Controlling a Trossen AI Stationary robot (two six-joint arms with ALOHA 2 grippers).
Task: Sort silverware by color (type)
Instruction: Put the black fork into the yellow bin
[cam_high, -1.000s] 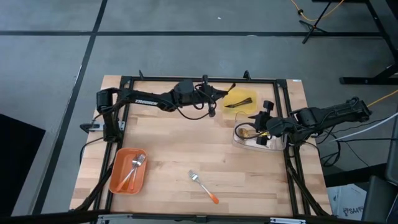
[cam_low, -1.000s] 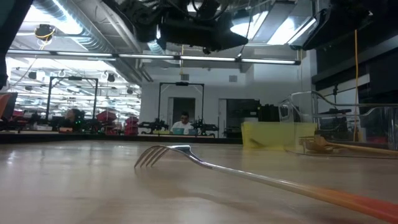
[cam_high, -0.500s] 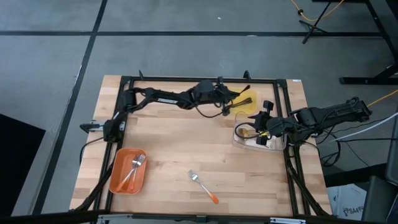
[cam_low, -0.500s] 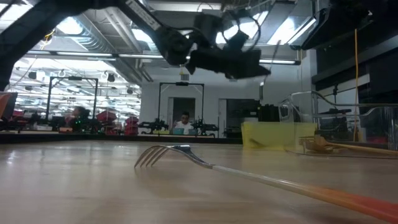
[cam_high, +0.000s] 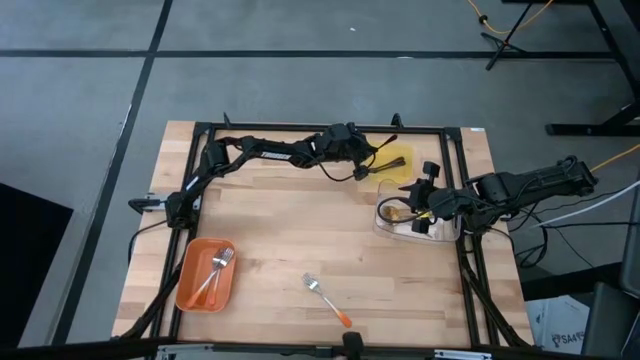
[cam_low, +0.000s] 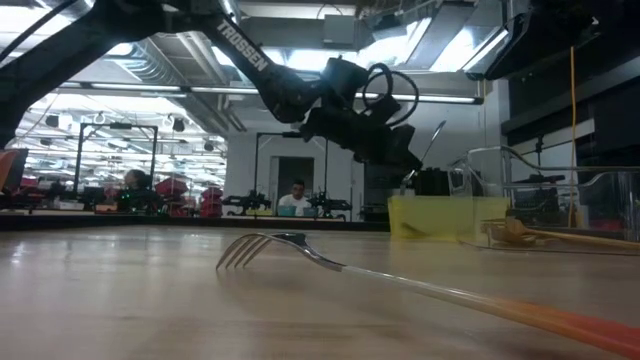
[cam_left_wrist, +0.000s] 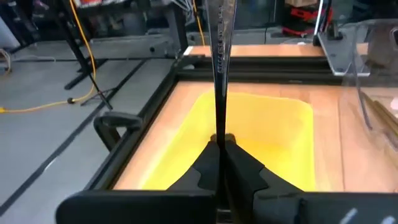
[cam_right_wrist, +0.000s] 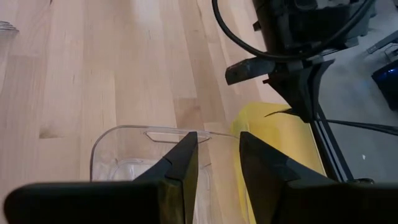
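Observation:
My left gripper (cam_high: 368, 160) hangs over the near-left part of the yellow tray (cam_high: 398, 163), shut on a dark utensil (cam_high: 388, 146). In the low view this gripper (cam_low: 398, 160) is above the yellow tray (cam_low: 440, 215). My right gripper (cam_high: 415, 200) waits open over the clear tray (cam_high: 385, 222), which holds gold utensils (cam_high: 400, 213). One orange-handled fork (cam_high: 328, 300) lies flat on the table near the near edge. Two more lie in the orange tray (cam_high: 190, 290). My left gripper pinches the dark utensil between its two fingertips at a point on its shaft (cam_left_wrist: 219, 134). The fingers come from the table's left, slanting down. The utensil is lifted clear above the yellow tray, and its free end (cam_low: 438, 128) sticks up and away past the fingertips.
A black frame (cam_high: 300, 128) runs round the table's edges. The middle of the wooden table (cam_high: 290, 220) is free room. In the low view the fork (cam_low: 300, 250) lies close in the foreground, and a person shows far off in the room behind.
My left arm has stretched toward the table's right along the far edge and come down, carrying the dark utensil to a place over the yellow tray. My right arm has kept still.

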